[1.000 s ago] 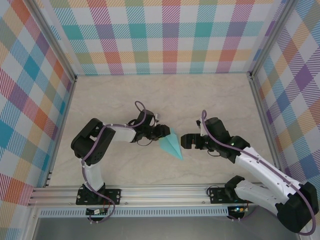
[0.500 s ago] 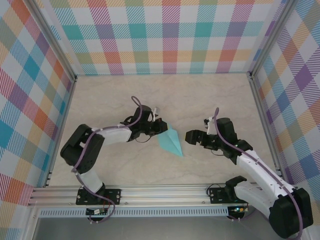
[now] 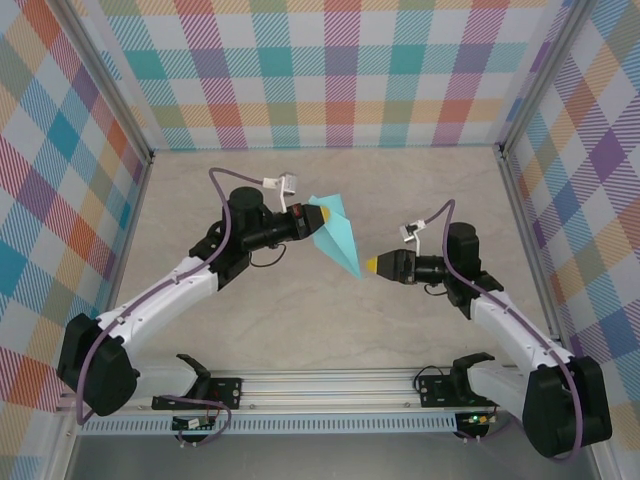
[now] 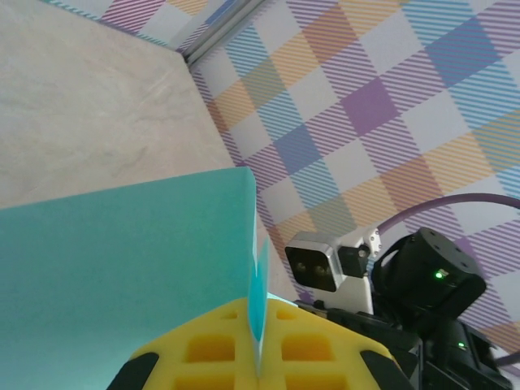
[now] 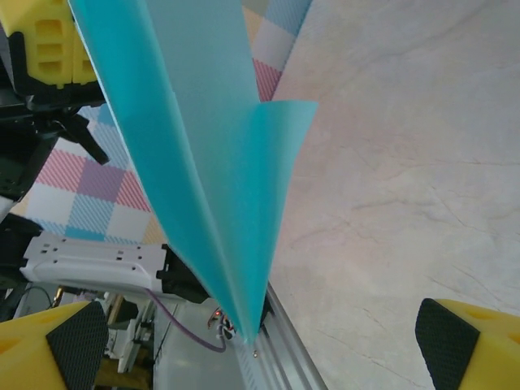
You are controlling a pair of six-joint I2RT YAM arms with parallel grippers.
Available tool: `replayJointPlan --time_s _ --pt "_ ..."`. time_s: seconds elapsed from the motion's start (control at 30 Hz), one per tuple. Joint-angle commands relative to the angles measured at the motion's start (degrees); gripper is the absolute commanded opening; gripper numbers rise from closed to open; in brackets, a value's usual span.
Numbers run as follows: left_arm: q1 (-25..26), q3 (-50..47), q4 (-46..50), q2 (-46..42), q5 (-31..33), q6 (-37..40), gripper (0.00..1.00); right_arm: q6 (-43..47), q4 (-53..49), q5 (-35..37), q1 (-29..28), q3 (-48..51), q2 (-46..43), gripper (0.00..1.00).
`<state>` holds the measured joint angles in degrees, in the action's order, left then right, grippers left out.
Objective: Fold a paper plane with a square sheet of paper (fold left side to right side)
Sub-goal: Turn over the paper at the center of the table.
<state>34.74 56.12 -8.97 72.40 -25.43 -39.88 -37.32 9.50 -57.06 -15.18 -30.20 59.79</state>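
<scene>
The paper plane (image 3: 340, 240) is a narrow turquoise dart of folded paper, held up above the table with its point toward the front right. My left gripper (image 3: 322, 215) is shut on its wide back end; in the left wrist view the yellow pads (image 4: 203, 351) pinch the folded layers of the paper plane (image 4: 122, 268). My right gripper (image 3: 372, 265) stands open just past the dart's tip and touches nothing. In the right wrist view the paper plane (image 5: 203, 162) hangs between the wide-apart fingers of the right gripper (image 5: 260, 349), and the left gripper (image 5: 50, 45) shows at the top left.
The marble tabletop (image 3: 300, 320) lies below both grippers. Plaid walls (image 3: 330, 70) close in the back and both sides. An aluminium rail (image 3: 320, 388) runs along the near edge. The right wrist's camera (image 4: 315, 264) faces the left gripper.
The left gripper closed on the paper plane and lifted it off the table, up and toward the back. The right gripper stayed open and turned toward the dart's tip.
</scene>
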Motion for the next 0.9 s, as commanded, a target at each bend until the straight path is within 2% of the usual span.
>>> replayJointPlan --time_s 0.0,0.23,0.3,0.43,0.57,0.8,0.87 --pt "-0.2 1.88 -1.6 -1.84 -3.24 -3.01 0.0 -0.23 6.16 -4.55 -2.87 -3.6 1.72 1.0" --pt "-0.2 2.51 -4.23 -2.06 -7.44 -7.98 0.0 -2.44 12.07 -2.14 -9.24 -7.82 7.08 1.0" --pt "-0.2 2.11 -6.15 -1.69 -8.78 -10.11 0.0 -2.98 13.01 -2.42 -10.54 -9.19 8.18 0.96" --pt "-0.11 1.51 -6.32 -1.39 -9.27 -11.04 0.0 -3.83 14.41 -2.99 -12.08 -11.01 8.85 0.82" --pt "-0.15 0.91 -5.89 -1.05 -9.04 -10.85 0.0 -2.62 12.12 -2.86 -12.3 -11.07 7.52 0.61" --pt "-0.2 0.38 -4.65 -0.6 -8.54 -10.05 0.01 -1.43 9.97 -2.47 -12.34 -10.55 6.33 0.39" --pt "-0.2 0.38 -3.97 -0.4 -8.63 -9.52 0.07 -0.47 8.51 -2.12 -12.33 -10.5 6.14 0.32"
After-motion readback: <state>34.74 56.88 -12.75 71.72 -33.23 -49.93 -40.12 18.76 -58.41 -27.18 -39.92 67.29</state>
